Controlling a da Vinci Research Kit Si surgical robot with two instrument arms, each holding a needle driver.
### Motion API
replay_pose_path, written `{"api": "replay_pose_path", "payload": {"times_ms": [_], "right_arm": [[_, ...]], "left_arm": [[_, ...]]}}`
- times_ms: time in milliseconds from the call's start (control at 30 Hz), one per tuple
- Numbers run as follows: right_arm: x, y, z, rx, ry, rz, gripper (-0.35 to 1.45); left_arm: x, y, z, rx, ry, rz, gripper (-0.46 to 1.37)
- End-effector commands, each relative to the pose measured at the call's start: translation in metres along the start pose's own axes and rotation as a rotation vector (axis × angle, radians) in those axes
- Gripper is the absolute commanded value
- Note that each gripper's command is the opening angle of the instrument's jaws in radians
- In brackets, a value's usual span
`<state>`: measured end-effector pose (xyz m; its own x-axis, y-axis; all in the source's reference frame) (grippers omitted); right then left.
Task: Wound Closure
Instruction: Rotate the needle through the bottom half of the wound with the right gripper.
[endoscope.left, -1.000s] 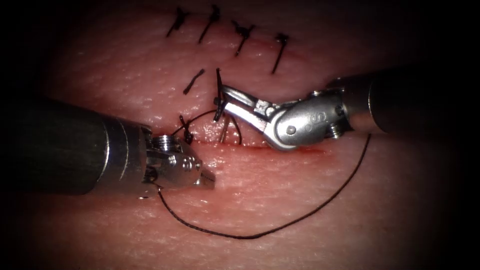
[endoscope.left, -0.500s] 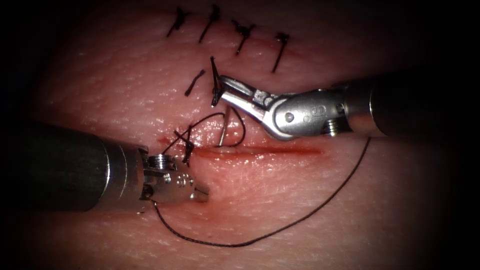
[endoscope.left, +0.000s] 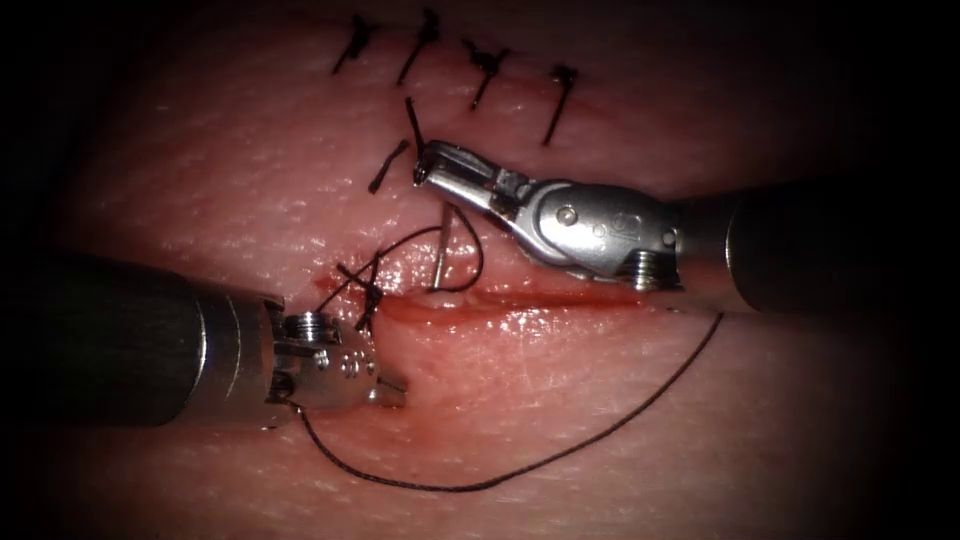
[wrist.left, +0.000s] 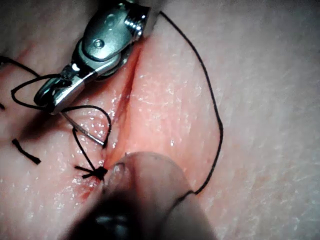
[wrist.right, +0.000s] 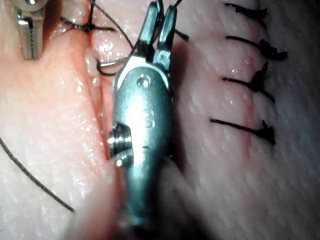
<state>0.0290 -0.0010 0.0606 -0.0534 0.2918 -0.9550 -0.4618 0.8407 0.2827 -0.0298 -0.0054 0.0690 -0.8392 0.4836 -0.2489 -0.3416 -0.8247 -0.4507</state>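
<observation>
Our right tool (endoscope.left: 425, 168), at 12 o'clock, jaws pinched on thin black thread (endoscope.left: 520, 470). Our left tool (endoscope.left: 395, 390) jaws shut, holding nothing we see. Shiny curved needle (endoscope.left: 440, 250) stuck in pink tissue (endoscope.left: 600, 400) at cut.

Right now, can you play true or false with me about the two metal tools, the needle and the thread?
1. The right tool pinches the thread in its fingers. True.
2. The left tool holds the needle. False: its fingers are shut away from the needle, which stands stuck in the tissue beside the cut; neither tool holds it.
3. Four finished stitches sit in a row. True.
4. The cut is completely closed. False: it lies open, with red fluid along it.
</observation>
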Motion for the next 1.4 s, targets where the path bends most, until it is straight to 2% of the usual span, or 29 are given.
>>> {"api": "replay_pose_path", "payload": {"times_ms": [33, 733, 833, 1033, 1400], "right_arm": [[0.0, -0.0002, 0.0001, 0.0, 0.0, 0.013, -0.35], [0.0005, 0.0003, 0.0003, -0.026, 0.047, 0.213, -0.35], [0.0003, 0.0, 0.0001, -0.021, 0.002, 0.259, -0.35], [0.0, -0.0003, -0.0002, -0.02, -0.036, 0.341, -0.35], [-0.0001, -0.0005, -0.0003, -0.008, -0.154, 0.467, -0.35]], "left_arm": [[0.0, 0.0, 0.0001, -0.006, 0.0, 0.0, -0.35], [-0.0004, 0.0, -0.0001, -0.008, 0.0, 0.004, -0.35], [-0.0005, 0.0, -0.0003, -0.01, 0.0, 0.006, -0.35], [-0.0008, -0.0001, -0.0005, -0.013, 0.0, 0.003, -0.35], [-0.0009, -0.0002, -0.0008, -0.015, 0.0, 0.005, -0.35]]}}
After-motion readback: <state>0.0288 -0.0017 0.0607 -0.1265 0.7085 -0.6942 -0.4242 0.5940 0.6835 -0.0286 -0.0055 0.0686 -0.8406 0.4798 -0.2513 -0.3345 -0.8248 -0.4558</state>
